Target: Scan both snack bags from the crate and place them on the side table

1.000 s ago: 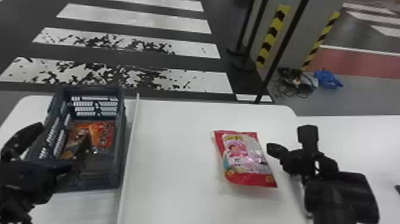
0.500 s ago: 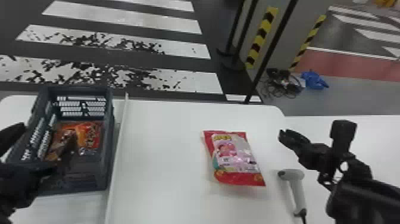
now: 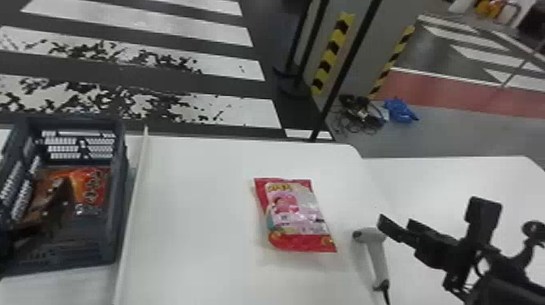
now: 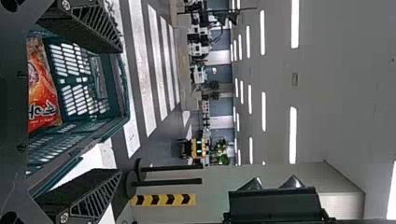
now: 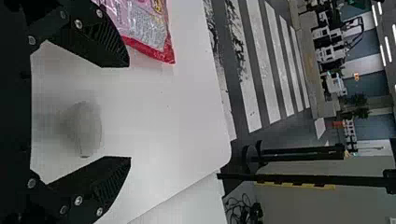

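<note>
Sitting just left of the right gripper (image 3: 434, 215), the red bag (image 3: 294, 219) is outside its spread fingers. Left gripper's (image 3: 9, 241) fingers are apart too, near the orange bag (image 3: 91, 184).

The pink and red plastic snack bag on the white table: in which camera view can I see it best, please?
The head view: there the pink and red plastic snack bag lies in full, its printed front uncovered. The right wrist view cuts it off at the picture's edge, showing a part with one red end.
</note>
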Action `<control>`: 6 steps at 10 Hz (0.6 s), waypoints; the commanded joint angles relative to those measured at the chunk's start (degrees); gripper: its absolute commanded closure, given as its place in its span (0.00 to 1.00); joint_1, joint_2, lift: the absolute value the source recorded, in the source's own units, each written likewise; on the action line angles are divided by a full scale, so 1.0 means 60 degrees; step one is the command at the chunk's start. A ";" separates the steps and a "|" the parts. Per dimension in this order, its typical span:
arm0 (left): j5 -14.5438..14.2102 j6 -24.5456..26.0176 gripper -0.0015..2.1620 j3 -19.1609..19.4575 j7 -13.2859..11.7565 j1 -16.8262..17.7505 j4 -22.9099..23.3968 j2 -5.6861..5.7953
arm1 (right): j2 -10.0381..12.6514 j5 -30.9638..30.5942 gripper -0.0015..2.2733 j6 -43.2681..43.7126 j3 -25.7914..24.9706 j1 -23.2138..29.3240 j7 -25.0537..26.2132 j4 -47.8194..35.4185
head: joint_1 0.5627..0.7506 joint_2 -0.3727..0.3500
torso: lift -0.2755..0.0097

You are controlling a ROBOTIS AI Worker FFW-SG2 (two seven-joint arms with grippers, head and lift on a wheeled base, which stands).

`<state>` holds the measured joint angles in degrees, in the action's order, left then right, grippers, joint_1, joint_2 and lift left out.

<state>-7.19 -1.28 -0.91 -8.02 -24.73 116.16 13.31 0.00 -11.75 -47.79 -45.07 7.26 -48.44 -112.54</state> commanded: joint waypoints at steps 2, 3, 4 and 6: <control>0.0012 -0.0028 0.04 -0.0185 -0.0012 0.0152 -0.0302 0.0008 | 0.0009 -0.0312 0.04 -0.0144 -0.0178 0.0460 -0.0012 0.0006 | 0.70 0.03 | 0.62; 0.0026 -0.0028 0.04 -0.0229 -0.0012 0.0152 -0.0405 0.0022 | 0.0009 -0.0342 0.04 -0.0144 -0.0252 0.0578 -0.0159 0.0050 | 0.70 0.03 | 0.62; 0.0041 -0.0028 0.04 -0.0273 -0.0012 0.0152 -0.0493 0.0052 | 0.0009 -0.0620 0.04 -0.0115 -0.0252 0.0578 -0.0408 0.0167 | 0.70 0.03 | 0.62; 0.0070 0.0002 0.04 -0.0317 -0.0026 0.0138 -0.0610 0.0125 | 0.0009 -0.0693 0.04 -0.0056 -0.0281 0.0592 -0.0832 0.0402 | 0.70 0.03 | 0.62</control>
<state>-6.79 -1.27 -2.73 -8.15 -23.90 112.68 13.95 0.00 -15.74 -48.26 -46.69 10.79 -53.38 -110.62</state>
